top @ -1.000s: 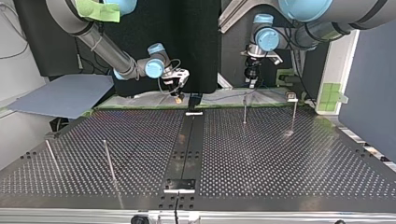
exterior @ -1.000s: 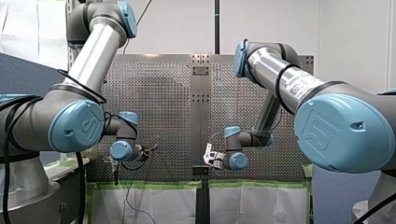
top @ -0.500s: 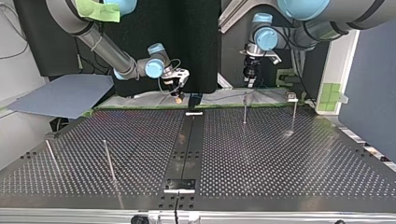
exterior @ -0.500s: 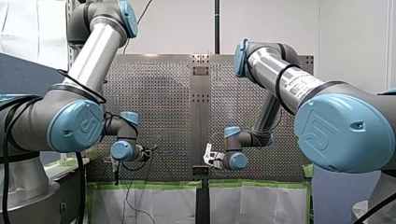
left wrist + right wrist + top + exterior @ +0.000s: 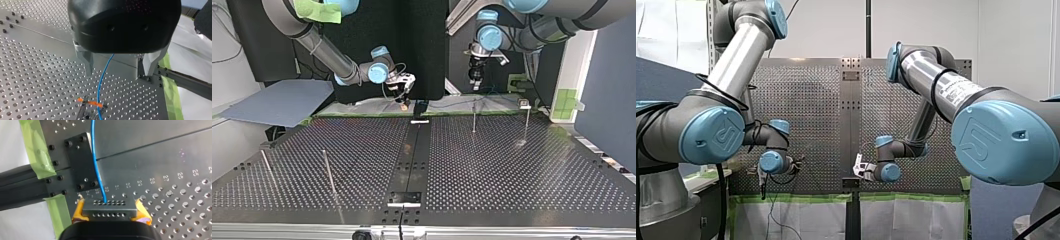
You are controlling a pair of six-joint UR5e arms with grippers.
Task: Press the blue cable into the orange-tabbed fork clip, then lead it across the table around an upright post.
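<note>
In the left wrist view the blue cable (image 5: 101, 82) runs down between my left gripper's (image 5: 117, 71) metal fingers, touching neither, and into the orange-tabbed fork clip (image 5: 90, 103) on the perforated table. That gripper is open and hangs above the clip. In the top view it (image 5: 475, 76) is at the far edge, right of centre. In the right wrist view the cable (image 5: 96, 162) crosses a black bracket (image 5: 80, 167) and ends in my right gripper (image 5: 109, 207), which has yellow pads and is shut on it. In the top view my right gripper (image 5: 402, 94) hovers near the far centre.
Thin upright posts stand on the table in the top view: two at the far right (image 5: 474, 117) (image 5: 527, 122) and two at the near left (image 5: 328, 172) (image 5: 267, 167). A grey-blue sheet (image 5: 277, 102) lies off the far left corner. Green tape (image 5: 37, 147) lines the table edge.
My left gripper has sunk a little and shifted slightly left in the top view. My right arm has stayed put.
</note>
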